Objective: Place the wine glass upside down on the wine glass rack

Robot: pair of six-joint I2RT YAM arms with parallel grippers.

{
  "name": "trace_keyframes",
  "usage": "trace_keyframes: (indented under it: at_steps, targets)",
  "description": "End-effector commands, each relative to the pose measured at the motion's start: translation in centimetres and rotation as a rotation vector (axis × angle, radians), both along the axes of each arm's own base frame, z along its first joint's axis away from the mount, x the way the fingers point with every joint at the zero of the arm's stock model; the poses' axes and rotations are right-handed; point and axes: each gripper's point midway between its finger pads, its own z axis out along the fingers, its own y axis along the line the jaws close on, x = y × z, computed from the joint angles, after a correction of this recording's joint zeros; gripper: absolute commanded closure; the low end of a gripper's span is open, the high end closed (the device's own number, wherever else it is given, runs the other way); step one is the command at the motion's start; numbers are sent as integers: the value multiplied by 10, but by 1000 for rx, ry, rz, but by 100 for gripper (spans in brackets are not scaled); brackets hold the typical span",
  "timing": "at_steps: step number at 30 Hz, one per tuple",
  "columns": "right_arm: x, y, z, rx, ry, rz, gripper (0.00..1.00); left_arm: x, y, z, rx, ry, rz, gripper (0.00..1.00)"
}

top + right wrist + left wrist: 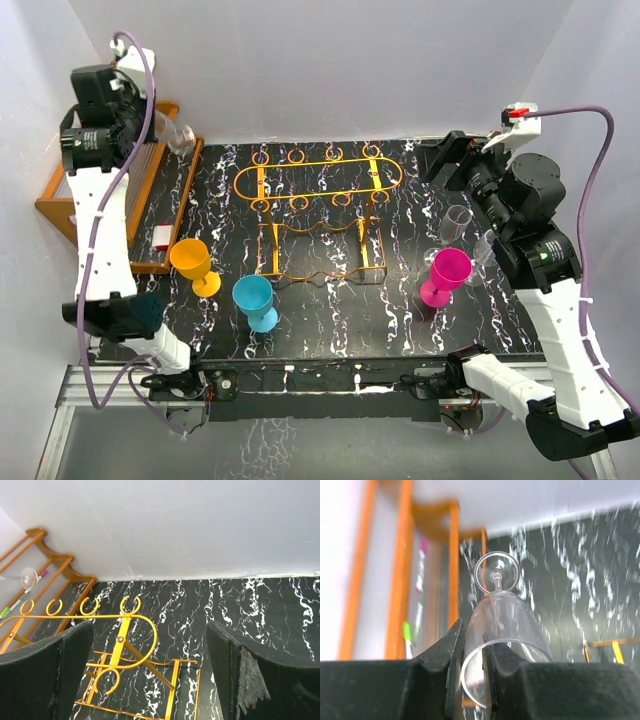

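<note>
**Operator:** State of the left hand (474,654)?

**Technician:** Clenched on the wine glass (506,614). In the left wrist view the two dark fingers (451,652) stand close together with the clear wall of the bowl, at its rim, pinched between them. The stem and round foot point away from the hand.

**Operator:** Location of the glass?

**Technician:** Far-left corner of the scene. In the top view it is held tilted over the far end of the stepped wooden shelf (60,206). Contact with the shelf cannot be determined. The glass is well apart from the wine glass rack (318,195).

**Operator:** Location of the rack?

**Technician:** Upright on the black marbled tabletop (420,322), near its middle, with the oval top rail toward the far side and the wavy bars toward the arms. No glass is on it.

**Operator:** State of the right hand (150,650)?

**Technician:** Released. The fingers stand wide apart with nothing between them. It hangs above the far-right part of the tabletop, facing the rack.

**Operator:** Other items?

**Technician:** A yellow goblet (192,262) just beside the shelf, a blue goblet (255,298) near the rack's near-left corner, a pink goblet (446,272) right of the rack, and a second clear glass (458,222) just beyond the pink one. All stand upright.
</note>
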Motion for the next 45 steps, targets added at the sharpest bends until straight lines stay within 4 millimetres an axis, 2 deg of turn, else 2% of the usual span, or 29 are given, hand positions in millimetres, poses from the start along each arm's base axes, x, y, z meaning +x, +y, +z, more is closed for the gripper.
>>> trace_keyframes:
  at_steps: [1,2,3,4,6,8,9,10,11,12,15,17,19,22,24,27,30,34,38,45]
  targets:
    - [-10,4,58,53,-158,32,2,-16,-15,103,27,-344,-50,100]
    - [-10,5,61,56,-165,38,2,-18,-24,118,11,-418,-90,100]
    - [-9,7,64,61,-174,47,2,-29,-37,134,-10,-500,-152,100]
    - [-9,10,67,70,-182,62,2,-30,-52,138,-38,-557,-229,100]
    - [-7,24,76,102,-195,132,2,-59,-82,164,-103,-742,-382,100]
    - [-9,46,90,151,-215,252,2,-89,-106,190,-168,-963,-514,100]
    - [-11,59,95,176,-226,327,2,-96,-113,185,-228,-992,-547,100]
    - [-15,70,103,212,-252,400,2,-107,-118,193,-280,-1070,-573,100]
    - [-21,80,111,256,-280,474,2,-123,-120,208,-303,-1188,-604,100]
    - [-27,89,117,302,-307,540,2,-130,-120,213,-352,-1239,-608,100]
    - [-45,107,135,419,-361,718,3,-141,-117,226,-460,-1295,-596,100]
    - [-46,117,141,487,-347,791,8,-150,-118,232,-472,-1328,-616,100]
    - [-43,132,144,526,-320,834,16,-160,-122,237,-460,-1359,-655,100]
    - [-48,167,148,588,-300,895,25,-170,-123,237,-480,-1389,-670,100]
    - [-58,195,153,633,-305,943,27,-173,-122,234,-505,-1393,-667,100]
    - [-64,217,168,697,-402,941,25,-177,-124,229,-531,-1392,-677,100]
    - [-57,232,173,769,-437,910,24,-187,-126,230,-546,-1405,-701,100]
    - [-55,248,182,912,-455,980,33,-194,-127,231,-572,-1420,-716,100]
    - [-55,262,190,955,-488,990,38,-194,-127,226,-589,-1418,-721,100]
    - [-39,270,195,1046,-514,949,49,-191,-125,220,-671,-1391,-704,100]
